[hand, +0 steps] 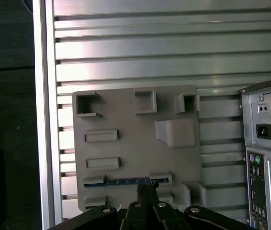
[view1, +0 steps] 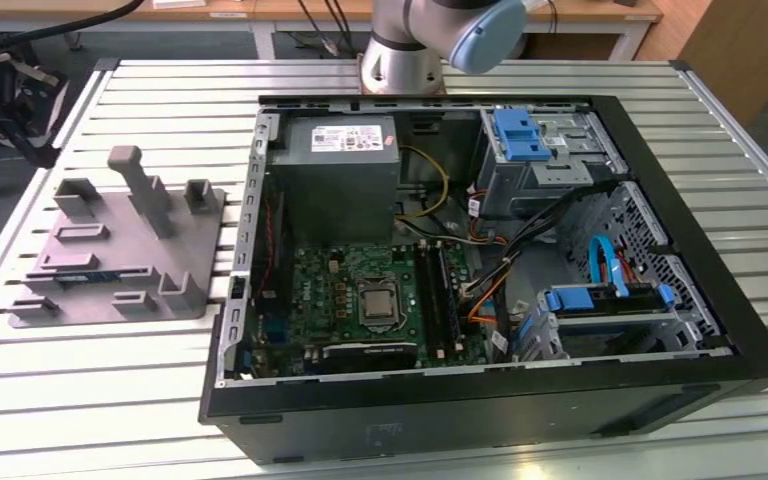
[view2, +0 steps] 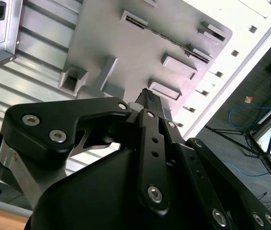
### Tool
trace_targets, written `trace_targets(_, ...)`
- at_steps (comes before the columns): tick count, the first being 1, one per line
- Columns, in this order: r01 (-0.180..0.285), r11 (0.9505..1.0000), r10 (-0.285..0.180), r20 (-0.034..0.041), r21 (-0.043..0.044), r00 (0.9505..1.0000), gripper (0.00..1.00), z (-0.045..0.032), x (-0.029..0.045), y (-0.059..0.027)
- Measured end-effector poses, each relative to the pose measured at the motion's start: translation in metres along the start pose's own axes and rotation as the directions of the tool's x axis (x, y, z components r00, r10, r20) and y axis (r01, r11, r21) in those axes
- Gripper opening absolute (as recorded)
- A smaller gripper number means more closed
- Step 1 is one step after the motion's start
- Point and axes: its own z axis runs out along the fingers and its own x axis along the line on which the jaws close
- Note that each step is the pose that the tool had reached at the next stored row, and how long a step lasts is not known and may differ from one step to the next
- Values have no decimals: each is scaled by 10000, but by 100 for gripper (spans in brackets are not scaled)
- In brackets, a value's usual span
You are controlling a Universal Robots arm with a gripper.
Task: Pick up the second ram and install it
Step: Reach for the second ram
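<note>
Step in hand: approach for the pick, nothing grasped yet. The second ram (hand: 125, 181), a long thin blue-green circuit strip, stands on edge in a slot of the grey plastic fixture with upright posts (hand: 135, 143). In the exterior view that fixture lies on the slatted metal table (view1: 157, 370) at 9 o'clock of the open black computer case (view1: 491, 420), with the strip toward the fixture's 8 o'clock corner. The black two-finger gripper (hand: 146, 188) hovers over the fixture, tips pressed together and empty, lined up near the strip, no contact visible. My read: the pick needs the jaws spread, straddling the strip's flat faces, and a straight descent clear of the posts.
</note>
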Motion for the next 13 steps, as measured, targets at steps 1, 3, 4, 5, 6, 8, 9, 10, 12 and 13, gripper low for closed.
trace_targets(1,0,10000,0,1,0,10000,10,4,14,-3)
trace_targets(3,0,10000,0,-1,0,10000,10,12,43,-8)
trace_targets(4,-1,10000,1,1,-1,10000,10,18,57,-10)
trace_targets(5,0,10000,0,0,0,10000,10,22,70,-13)
trace_targets(6,-1,10000,1,0,1,10000,10,26,83,-15)
trace_targets(8,0,10000,0,0,0,10000,10,34,110,-21)
trace_targets(9,0,10000,0,0,0,10000,10,39,123,-23)
trace_targets(10,0,10000,0,0,0,10000,10,43,135,-25)
trace_targets(12,0,10000,0,0,0,10000,10,53,157,-31)
trace_targets(13,0,10000,0,1,0,10000,10,59,168,-33)
